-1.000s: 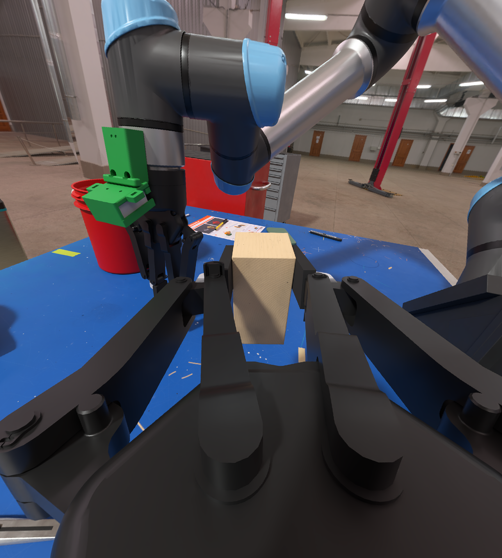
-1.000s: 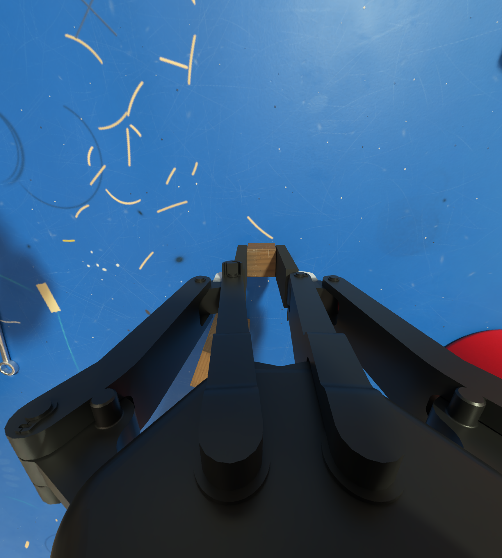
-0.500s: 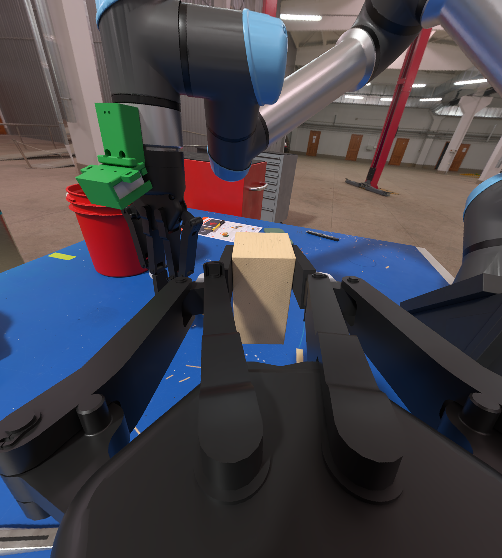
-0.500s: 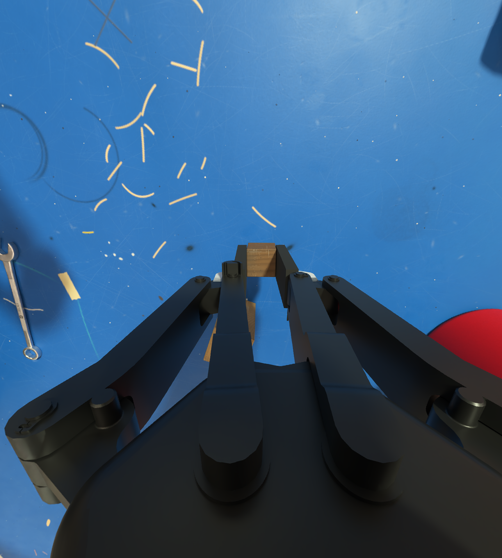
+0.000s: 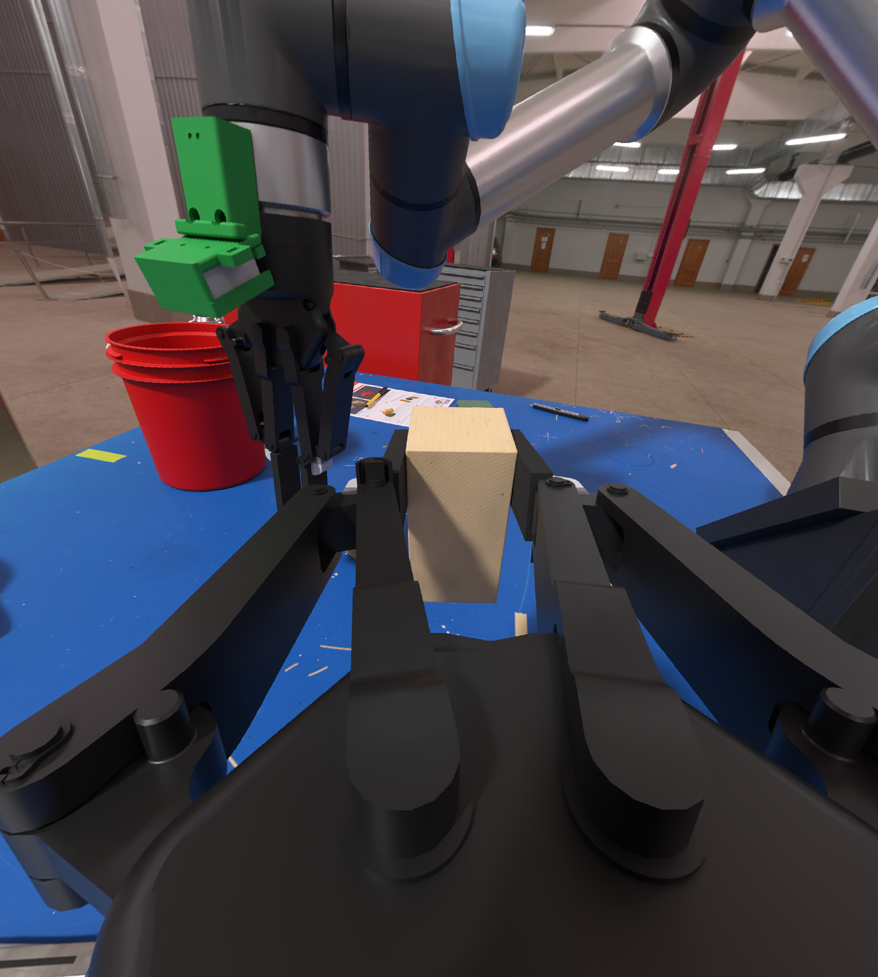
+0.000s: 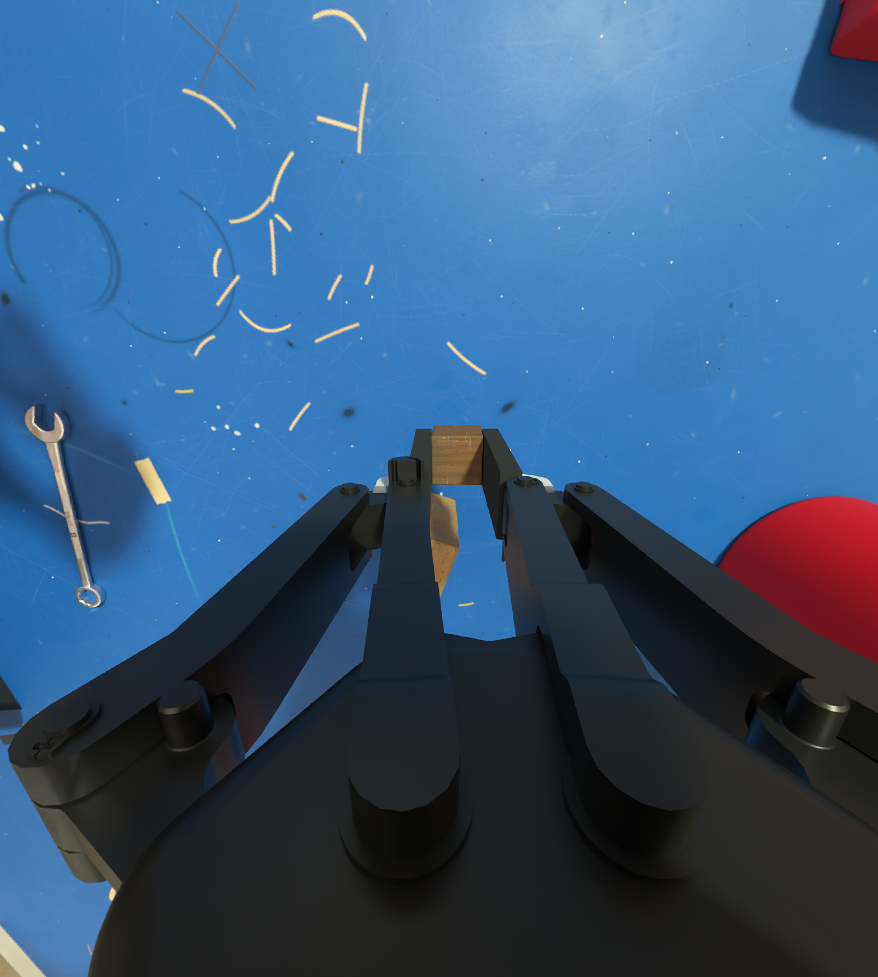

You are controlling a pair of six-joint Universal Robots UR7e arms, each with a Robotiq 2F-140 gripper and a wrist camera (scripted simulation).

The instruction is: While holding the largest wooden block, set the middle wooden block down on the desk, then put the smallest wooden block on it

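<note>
Higher right gripper (image 6: pixel 457 455) (clear desk (image 6: pixel 637 264))

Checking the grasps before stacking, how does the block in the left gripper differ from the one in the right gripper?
The left block is pale and fills the left gripper; the right block is darker brown and far smaller, pinched at the right gripper's fingertips. Both are wooden and held off the desk.

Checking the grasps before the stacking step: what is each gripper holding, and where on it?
The left gripper clamps the large pale wooden block by two opposite side faces. The right gripper pinches a small brown wooden block likewise.
</note>
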